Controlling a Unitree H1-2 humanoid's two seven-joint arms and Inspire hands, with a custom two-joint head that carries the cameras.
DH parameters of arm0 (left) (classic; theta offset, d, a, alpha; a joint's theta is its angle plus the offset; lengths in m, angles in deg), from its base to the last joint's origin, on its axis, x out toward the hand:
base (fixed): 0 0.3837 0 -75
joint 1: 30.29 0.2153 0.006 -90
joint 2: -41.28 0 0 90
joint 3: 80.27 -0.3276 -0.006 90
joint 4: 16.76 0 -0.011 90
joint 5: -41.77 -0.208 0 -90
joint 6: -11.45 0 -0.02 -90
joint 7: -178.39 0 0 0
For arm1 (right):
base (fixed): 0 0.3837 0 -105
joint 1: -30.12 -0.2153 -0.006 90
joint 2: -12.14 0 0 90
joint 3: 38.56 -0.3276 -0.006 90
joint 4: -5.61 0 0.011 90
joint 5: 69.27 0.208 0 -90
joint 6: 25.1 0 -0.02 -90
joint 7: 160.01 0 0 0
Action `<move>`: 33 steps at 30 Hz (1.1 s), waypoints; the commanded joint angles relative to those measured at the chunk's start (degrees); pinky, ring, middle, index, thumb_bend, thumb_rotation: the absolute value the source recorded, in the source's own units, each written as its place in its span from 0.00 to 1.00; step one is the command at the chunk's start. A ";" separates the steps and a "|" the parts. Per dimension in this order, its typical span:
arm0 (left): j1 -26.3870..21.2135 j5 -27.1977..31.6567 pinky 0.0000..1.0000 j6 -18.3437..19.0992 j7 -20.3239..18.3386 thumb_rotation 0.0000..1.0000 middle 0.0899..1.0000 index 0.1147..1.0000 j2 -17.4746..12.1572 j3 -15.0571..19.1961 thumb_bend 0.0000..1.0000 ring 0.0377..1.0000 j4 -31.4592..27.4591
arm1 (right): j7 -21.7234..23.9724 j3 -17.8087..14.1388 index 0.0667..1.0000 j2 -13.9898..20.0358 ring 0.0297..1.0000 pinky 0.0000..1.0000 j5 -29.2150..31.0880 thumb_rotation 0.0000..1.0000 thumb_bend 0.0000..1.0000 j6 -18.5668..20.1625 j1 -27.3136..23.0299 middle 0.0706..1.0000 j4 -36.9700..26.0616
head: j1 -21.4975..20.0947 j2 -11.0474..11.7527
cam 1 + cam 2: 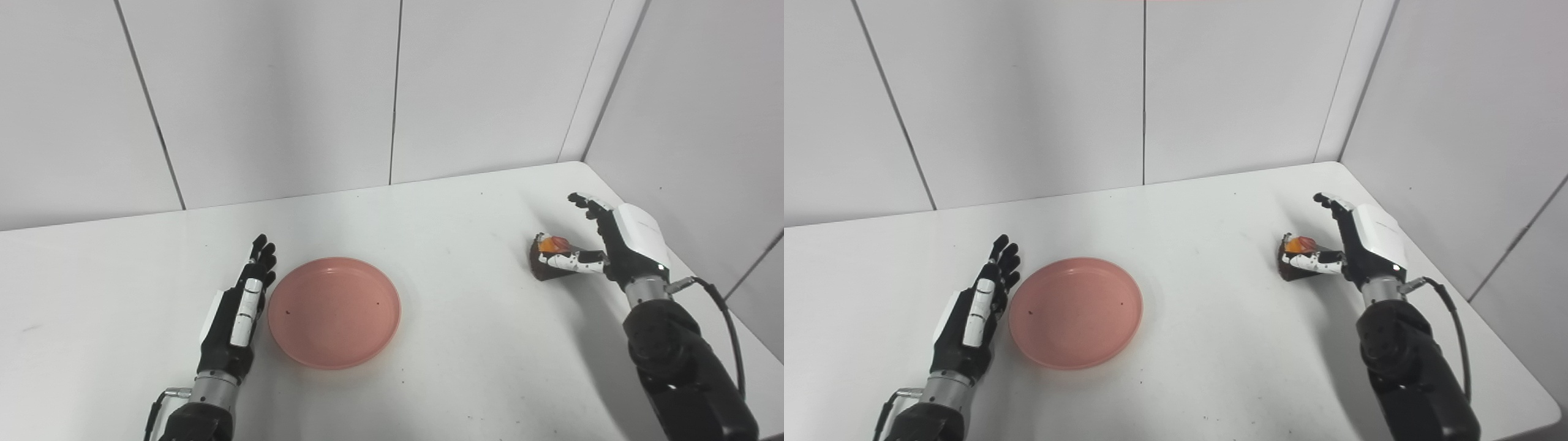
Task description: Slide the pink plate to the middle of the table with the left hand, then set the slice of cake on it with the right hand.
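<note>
The pink plate (334,311) lies flat on the white table (453,233), left of centre. My left hand (242,312) rests edge-on against the plate's left rim, fingers straight and together, holding nothing. A dark brown slice of cake (547,262) with an orange topping sits at the right side of the table. My right hand (612,245) is at the cake with fingers spread; its thumb lies along the cake's near side and the other fingers stretch out behind it, not closed on it.
White wall panels (392,92) close off the table at the back and along the right side, close behind the right hand. The table's front right corner (1543,404) shows in the right eye view.
</note>
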State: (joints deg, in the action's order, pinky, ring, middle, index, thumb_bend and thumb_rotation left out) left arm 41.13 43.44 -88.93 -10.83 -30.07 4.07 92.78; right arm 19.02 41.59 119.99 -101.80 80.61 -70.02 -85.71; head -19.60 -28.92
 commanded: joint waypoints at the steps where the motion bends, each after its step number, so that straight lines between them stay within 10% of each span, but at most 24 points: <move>1: 3.11 -0.76 1.00 -1.19 0.38 1.00 1.00 1.00 -0.56 -0.24 0.62 1.00 2.44 | -0.16 -0.60 0.78 2.36 0.78 0.69 0.42 0.38 0.89 -0.51 -1.28 0.81 -0.39 | -0.08 -0.17; 20: 3.59 -1.75 1.00 -0.73 1.05 1.00 1.00 1.00 -0.04 -0.40 0.61 1.00 1.76 | -0.87 4.10 0.77 4.25 0.74 0.65 -0.18 0.48 0.93 -2.87 -2.34 0.77 6.27 | 0.09 -0.51; 33: 3.35 -2.35 0.99 -2.63 1.23 1.00 1.00 1.00 0.04 -0.38 0.63 1.00 3.07 | -3.14 6.62 0.75 3.16 0.72 0.67 -0.29 0.34 0.87 -3.90 -3.40 0.72 8.40 | 0.17 -0.70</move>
State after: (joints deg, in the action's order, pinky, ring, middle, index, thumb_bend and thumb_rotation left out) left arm 41.40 41.40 -90.53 -10.16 -29.74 3.87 92.75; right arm 18.38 48.57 122.24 -101.28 79.30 -70.91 -76.90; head -19.51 -29.53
